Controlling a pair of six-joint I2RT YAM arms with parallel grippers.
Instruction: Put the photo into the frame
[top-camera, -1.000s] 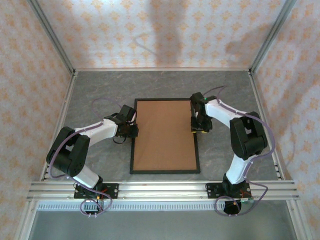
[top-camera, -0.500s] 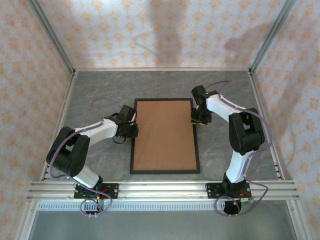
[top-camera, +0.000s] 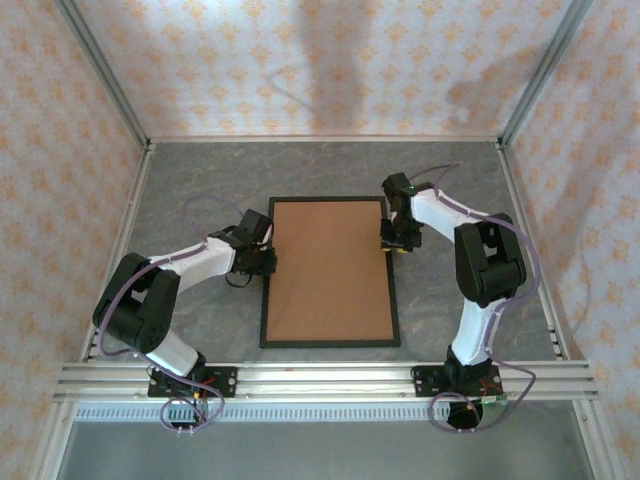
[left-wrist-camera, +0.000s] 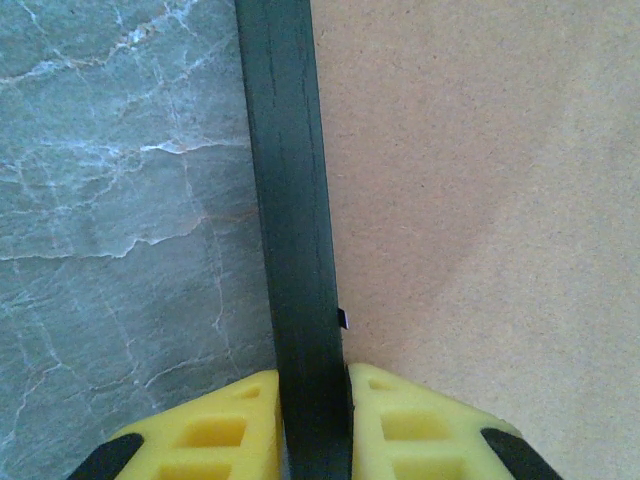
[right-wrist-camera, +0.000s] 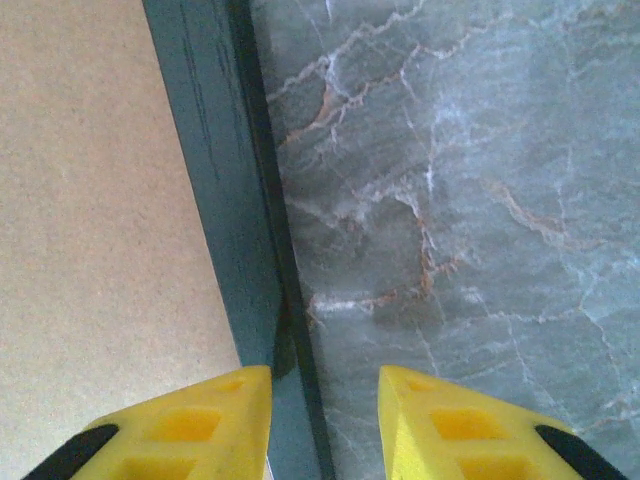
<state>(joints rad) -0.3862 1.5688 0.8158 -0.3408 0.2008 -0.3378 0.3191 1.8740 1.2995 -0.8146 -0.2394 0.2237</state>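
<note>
Step in hand, as judged: taking hold of the thin black rectangular picture frame (top-camera: 330, 343) by both long rails, probably to lift or turn it.

Left side: the left gripper (left-wrist-camera: 313, 385) is clenched on the left rail. Its yellow fingers press the rail from both sides, one over the grey marble-patterned table (top-camera: 450, 180), the other over the plain brown backing board (top-camera: 328, 270). This grasp looks sound.

Right side: the right gripper (right-wrist-camera: 325, 385) straddles the right rail nearer the far end. Its jaws are apart and not clamped, and bare table shows between the rail and the outer finger.

Recommendation: the right fingers should close squarely across the rail, with the inner tip on the rail's inner edge and not pressing on the board. Any lift should begin only once both grips are firm, and should rise evenly, since the two holds sit at different points along the length. A tilt could let the board slide out.

Condition of the frame: it lies flat at mid-table, long sides running away from the arm bases, back upward, with the board seated inside its rails. The rails are narrow and matt, with faint grain lines and no visible damage. A small dark tab shows at the inner edge of the left rail. Whether the photo lies beneath the board cannot be told.
</note>
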